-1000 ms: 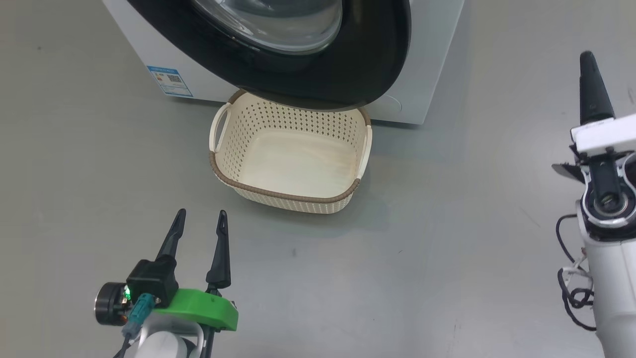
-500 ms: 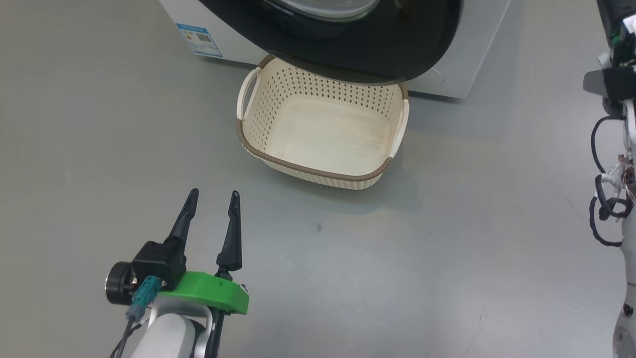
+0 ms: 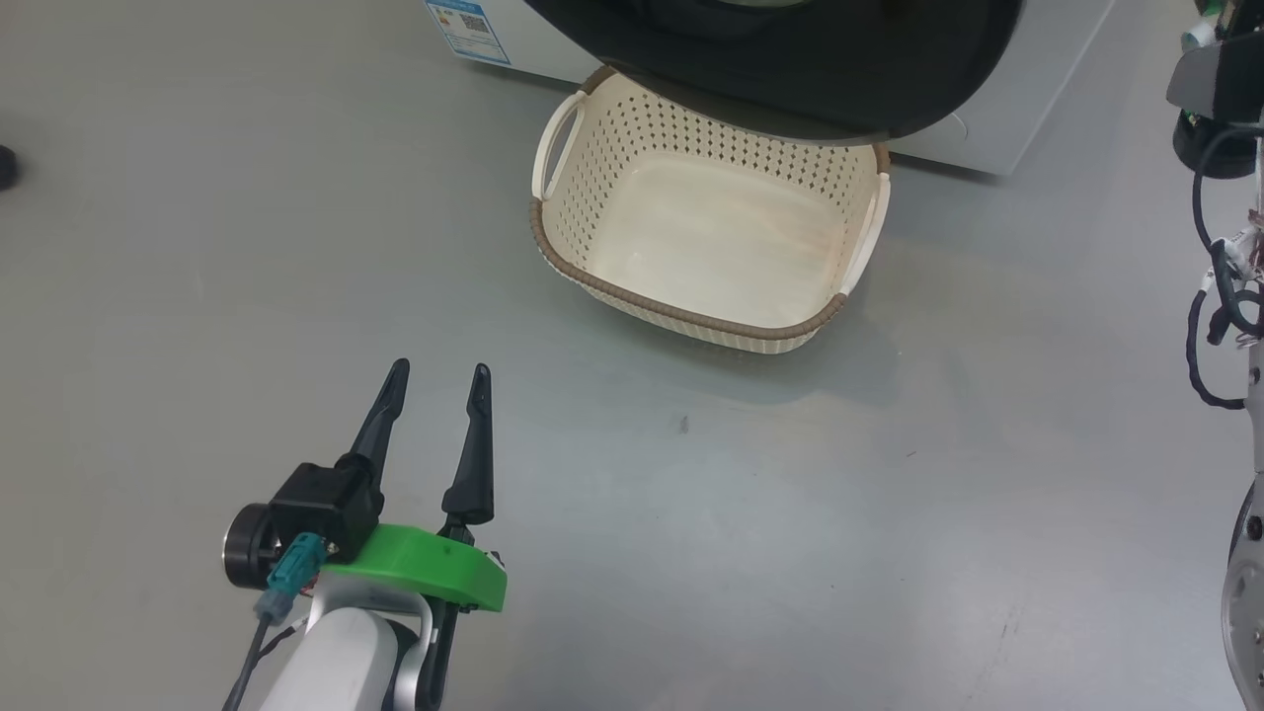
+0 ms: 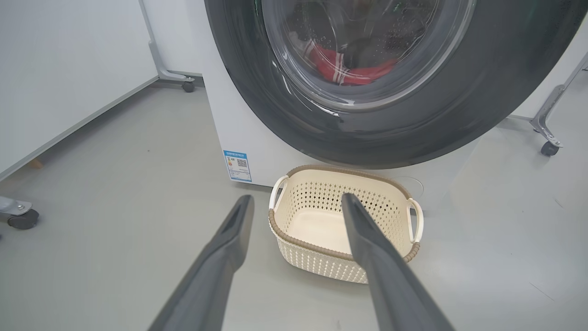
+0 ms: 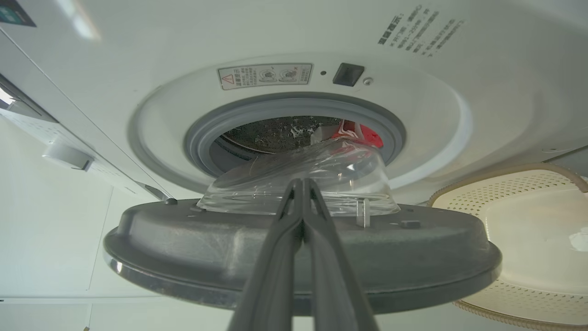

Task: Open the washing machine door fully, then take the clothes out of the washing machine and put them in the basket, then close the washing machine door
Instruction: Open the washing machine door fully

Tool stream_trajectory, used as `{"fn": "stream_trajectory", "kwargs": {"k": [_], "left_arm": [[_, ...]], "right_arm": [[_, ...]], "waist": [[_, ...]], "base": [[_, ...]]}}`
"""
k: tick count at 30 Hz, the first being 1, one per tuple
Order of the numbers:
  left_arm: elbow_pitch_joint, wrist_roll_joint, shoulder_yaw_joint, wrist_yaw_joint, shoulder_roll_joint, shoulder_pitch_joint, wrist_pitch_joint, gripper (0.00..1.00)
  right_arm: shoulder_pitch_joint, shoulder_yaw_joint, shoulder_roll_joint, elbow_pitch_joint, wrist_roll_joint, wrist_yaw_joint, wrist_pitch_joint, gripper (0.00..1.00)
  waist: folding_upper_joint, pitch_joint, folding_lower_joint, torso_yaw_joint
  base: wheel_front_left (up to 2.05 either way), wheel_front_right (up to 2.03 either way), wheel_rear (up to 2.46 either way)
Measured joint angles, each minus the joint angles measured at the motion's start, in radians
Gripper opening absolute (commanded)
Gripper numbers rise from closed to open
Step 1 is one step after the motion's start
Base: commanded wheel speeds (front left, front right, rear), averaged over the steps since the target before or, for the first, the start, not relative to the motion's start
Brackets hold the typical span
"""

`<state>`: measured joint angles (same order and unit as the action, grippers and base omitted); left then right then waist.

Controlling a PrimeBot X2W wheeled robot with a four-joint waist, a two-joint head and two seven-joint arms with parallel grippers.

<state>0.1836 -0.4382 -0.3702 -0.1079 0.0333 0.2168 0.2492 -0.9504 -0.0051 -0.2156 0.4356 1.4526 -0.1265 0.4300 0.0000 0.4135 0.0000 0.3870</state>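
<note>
The washing machine door (image 3: 790, 69) stands partly open, its black rim hanging over the cream basket (image 3: 706, 232), which is empty on the floor. In the left wrist view, red clothes (image 4: 349, 69) show through the door (image 4: 367, 128) glass. My left gripper (image 3: 434, 380) is open and empty, high over the floor, short of the basket (image 4: 321, 220). In the right wrist view, my right gripper (image 5: 301, 181) is shut, tips at the door's (image 5: 183, 243) inner side by the glass bowl (image 5: 257, 184). Behind it are the washing machine (image 5: 413, 92) opening and red clothes (image 5: 363, 135).
A blue label (image 3: 472, 20) marks the machine's lower left corner. Wheeled frame legs (image 4: 549, 147) stand right of the machine, and a caster (image 4: 20, 218) sits at the far left. My right arm with its dangling cables (image 3: 1220, 326) fills the head view's right edge.
The head camera has swung, so basket and machine sit further right and higher in the picture. The right arm has moved, its finger leaving the head view. The left gripper stays open.
</note>
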Motion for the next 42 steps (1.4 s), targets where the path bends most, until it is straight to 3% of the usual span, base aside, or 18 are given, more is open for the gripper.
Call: {"fn": "stream_trajectory", "kwargs": {"k": [18,42], "left_arm": [[0.003,-0.02,-0.013,0.0,-0.001,0.005,0.0,1.0],[0.013,-0.019,-0.008,-0.001,-0.001,0.007,0.0,1.0]], "right_arm": [[-0.129,0.02,0.024,0.237,0.02,0.0,0.106,0.0],[-0.173,0.049,0.024,0.365,0.021,0.0,0.193,0.0]], "waist": [[0.0,0.012,0.0,0.049],[0.0,-0.015,0.0,0.042]], "base": [[0.0,0.0,0.0],[0.0,0.0,0.0]]}}
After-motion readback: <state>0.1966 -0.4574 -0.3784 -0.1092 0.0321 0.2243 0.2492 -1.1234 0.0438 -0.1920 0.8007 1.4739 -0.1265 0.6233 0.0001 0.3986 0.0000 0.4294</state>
